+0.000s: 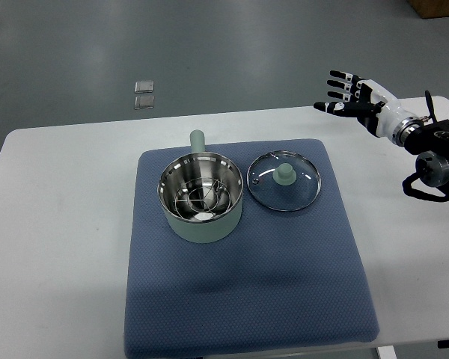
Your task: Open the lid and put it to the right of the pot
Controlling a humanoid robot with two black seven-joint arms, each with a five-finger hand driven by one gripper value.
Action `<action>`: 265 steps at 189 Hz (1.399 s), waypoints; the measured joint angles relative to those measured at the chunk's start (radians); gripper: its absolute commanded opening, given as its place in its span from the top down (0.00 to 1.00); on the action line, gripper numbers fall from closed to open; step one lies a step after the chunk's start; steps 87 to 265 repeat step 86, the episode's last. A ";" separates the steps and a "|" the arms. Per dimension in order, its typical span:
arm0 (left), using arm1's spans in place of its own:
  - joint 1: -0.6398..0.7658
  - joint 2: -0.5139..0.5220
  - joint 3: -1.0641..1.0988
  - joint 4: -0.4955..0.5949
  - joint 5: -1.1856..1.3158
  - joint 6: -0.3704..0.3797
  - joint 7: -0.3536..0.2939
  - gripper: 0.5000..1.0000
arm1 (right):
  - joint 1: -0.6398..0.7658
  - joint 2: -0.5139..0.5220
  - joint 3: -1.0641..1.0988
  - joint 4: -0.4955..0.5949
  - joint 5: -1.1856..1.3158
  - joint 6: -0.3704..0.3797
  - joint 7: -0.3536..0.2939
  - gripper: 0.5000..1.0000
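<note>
One lid (284, 179) lies knob-up on the blue mat (247, 299), just right of the open pot (202, 198), near the mat's far right corner. I judge placement complete. My right hand (352, 96) hovers well clear, fingers spread, empty; I retract it without sweeping low.

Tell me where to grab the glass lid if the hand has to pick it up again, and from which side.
Grip the pale green knob at the centre of the lid, coming straight down from above. The lid lies flat on the blue mat with its knob up; the thin rim offers little to hold. The right hand is nearest, open.
</note>
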 measured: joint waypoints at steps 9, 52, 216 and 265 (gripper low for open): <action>0.000 0.000 0.000 0.000 0.000 0.000 0.000 0.00 | -0.013 0.011 0.008 -0.001 0.015 -0.011 0.006 0.15; 0.000 0.000 0.000 0.000 0.000 0.000 0.000 0.00 | -0.082 0.073 0.098 -0.013 0.028 -0.028 0.036 0.14; 0.000 0.000 0.000 0.000 0.000 0.000 0.001 0.00 | -0.089 0.097 0.106 -0.016 0.028 -0.023 0.037 0.14; 0.000 0.000 0.000 0.000 0.000 0.000 0.001 0.00 | -0.089 0.097 0.106 -0.016 0.028 -0.023 0.037 0.14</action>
